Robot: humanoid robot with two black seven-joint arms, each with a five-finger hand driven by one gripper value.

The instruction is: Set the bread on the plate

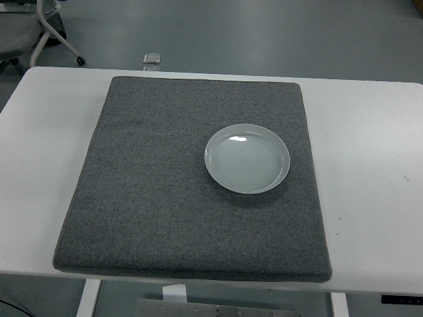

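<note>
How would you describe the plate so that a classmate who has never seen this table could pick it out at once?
Start with the white table, most of it covered by a large dark grey mat. On the right half of that mat, a little above its middle, lies the plate. It is the only round, pale, glossy thing on the mat, and it is empty.

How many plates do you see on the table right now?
1. The plate sits empty on the grey mat, right of its centre. Nothing covers the table, so none seems hidden.
</note>
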